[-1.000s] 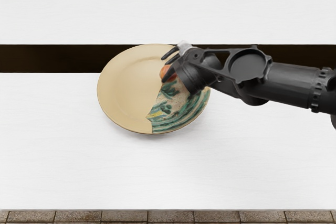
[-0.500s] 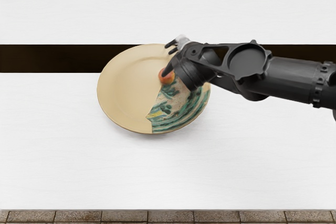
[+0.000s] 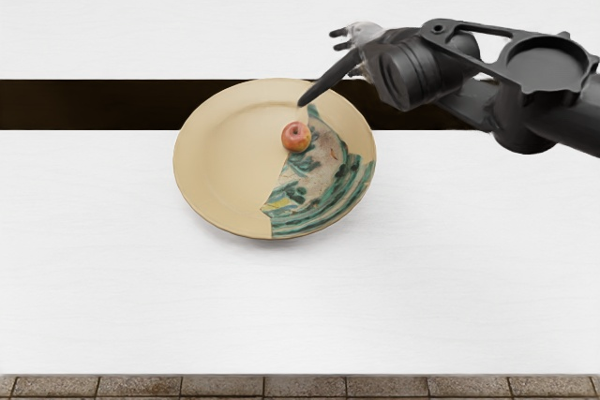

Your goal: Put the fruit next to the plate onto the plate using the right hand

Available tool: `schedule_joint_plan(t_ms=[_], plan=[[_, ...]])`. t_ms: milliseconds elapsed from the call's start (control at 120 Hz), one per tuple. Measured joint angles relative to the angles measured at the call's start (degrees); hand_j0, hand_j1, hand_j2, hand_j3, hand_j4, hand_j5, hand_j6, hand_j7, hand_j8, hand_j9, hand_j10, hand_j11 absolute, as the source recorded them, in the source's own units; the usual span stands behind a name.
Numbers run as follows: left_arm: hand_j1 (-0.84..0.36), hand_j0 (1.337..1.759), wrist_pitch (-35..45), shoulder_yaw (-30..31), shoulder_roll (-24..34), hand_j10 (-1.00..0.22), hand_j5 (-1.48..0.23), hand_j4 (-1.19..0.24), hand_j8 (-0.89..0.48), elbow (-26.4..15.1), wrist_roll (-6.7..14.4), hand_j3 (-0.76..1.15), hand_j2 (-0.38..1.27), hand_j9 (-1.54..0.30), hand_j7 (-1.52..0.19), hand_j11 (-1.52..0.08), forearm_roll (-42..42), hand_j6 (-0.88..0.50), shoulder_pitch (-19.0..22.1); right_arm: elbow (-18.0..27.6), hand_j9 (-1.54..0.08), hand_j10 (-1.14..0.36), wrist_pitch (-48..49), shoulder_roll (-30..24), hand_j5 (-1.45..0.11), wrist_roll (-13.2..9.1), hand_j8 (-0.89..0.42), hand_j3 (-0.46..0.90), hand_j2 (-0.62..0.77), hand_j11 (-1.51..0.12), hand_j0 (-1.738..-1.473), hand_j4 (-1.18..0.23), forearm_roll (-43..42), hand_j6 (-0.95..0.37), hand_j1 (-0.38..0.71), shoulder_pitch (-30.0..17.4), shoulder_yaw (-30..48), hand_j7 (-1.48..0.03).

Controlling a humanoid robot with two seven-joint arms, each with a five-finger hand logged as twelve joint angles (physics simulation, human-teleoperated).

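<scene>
- Small round red fruit (image 3: 296,136) sits on the tan, green-patterned round plate (image 3: 208,152), on the white bench (image 3: 141,278).
- Black right hand (image 3: 359,51) hovers apart, released and empty.

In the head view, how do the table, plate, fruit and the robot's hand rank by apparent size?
table
plate
right hand
fruit
The hand shows only partly and may sit nearer the camera, so its rank is unsure.

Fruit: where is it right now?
Head view: the fruit rests near the middle of the plate, at the edge of its green pattern; the open right hand is clear of it, upper right.
</scene>
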Motion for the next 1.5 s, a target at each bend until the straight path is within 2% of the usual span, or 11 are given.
schedule_joint_plan(t_ms=[175,325,467,642,783,1083,1250,1500], plan=[[0.06,1.658,0.0,0.0,0.0,-0.24,-0.31,-0.24,-0.24,0.0,0.0,0.0,0.05,-0.31,-0.31,-0.31,0.0,-0.24,0.0,1.1,-0.09,-0.07,19.8,-4.4,-0.09,0.0,-0.07,0.0,-0.01,-0.09,-1.658,-0.07,0.3,-0.07,-0.26,-14.0,21.0,-0.09],[0.06,1.658,0.0,0.0,0.0,-0.24,-0.31,-0.24,-0.24,0.0,0.0,0.0,0.05,-0.31,-0.31,-0.31,0.0,-0.24,0.0,3.4,-0.08,-0.06,34.1,-7.3,-0.08,0.0,-0.06,0.0,-0.01,-0.08,-1.658,-0.06,0.6,-0.06,-0.27,-25.5,35.3,-0.08],[0.06,1.658,0.0,0.0,0.0,-0.24,-0.31,-0.24,-0.24,0.0,0.0,0.0,0.05,-0.31,-0.31,-0.31,0.0,-0.24,0.0,4.2,-0.07,-0.06,45.3,-10.2,-0.07,0.0,-0.05,0.0,-0.01,-0.07,-1.658,-0.06,5.2,-0.05,-0.28,-33.3,42.8,-0.07],[0.06,1.658,0.0,0.0,0.0,-0.24,-0.31,-0.24,-0.24,0.0,0.0,0.0,0.05,-0.31,-0.31,-0.31,0.0,-0.24,0.0,4.3,-0.07,-0.05,57.6,-15.5,-0.07,0.0,-0.05,0.0,-0.01,-0.07,-1.658,-0.05,13.2,-0.05,-0.29,-40.6,46.4,-0.07],[0.06,1.658,0.0,0.0,0.0,-0.24,-0.31,-0.24,-0.24,0.0,0.0,0.0,0.05,-0.31,-0.31,-0.31,0.0,-0.24,0.0,3.6,-0.06,-0.05,62.4,-20.3,-0.06,0.0,-0.05,0.0,-0.01,-0.06,-1.658,-0.05,18.2,-0.05,-0.29,-44.8,47.3,-0.06],[0.06,1.658,0.0,0.0,0.0,-0.24,-0.31,-0.24,-0.24,0.0,0.0,0.0,0.05,-0.31,-0.31,-0.31,0.0,-0.24,0.0,-3.3,-0.06,-0.05,64.0,-28.1,-0.06,0.0,-0.05,0.0,-0.01,-0.06,-1.658,-0.05,23.3,-0.04,-0.29,-49.0,47.3,-0.06],[0.06,1.658,0.0,0.0,0.0,-0.24,-0.31,-0.24,-0.24,0.0,0.0,0.0,0.05,-0.31,-0.31,-0.31,0.0,-0.24,0.0,-5.0,-0.06,-0.05,64.0,-29.5,-0.06,0.0,-0.04,0.0,-0.01,-0.06,-1.658,-0.04,24.1,-0.04,-0.29,-49.4,46.9,-0.06],[0.06,1.658,0.0,0.0,0.0,-0.24,-0.31,-0.24,-0.24,0.0,0.0,0.0,0.05,-0.31,-0.31,-0.31,0.0,-0.24,0.0,-5.0,-0.06,-0.04,64.0,-29.7,-0.06,0.0,-0.04,0.0,-0.01,-0.06,-1.658,-0.04,24.3,-0.04,-0.29,-49.5,46.7,-0.06]])
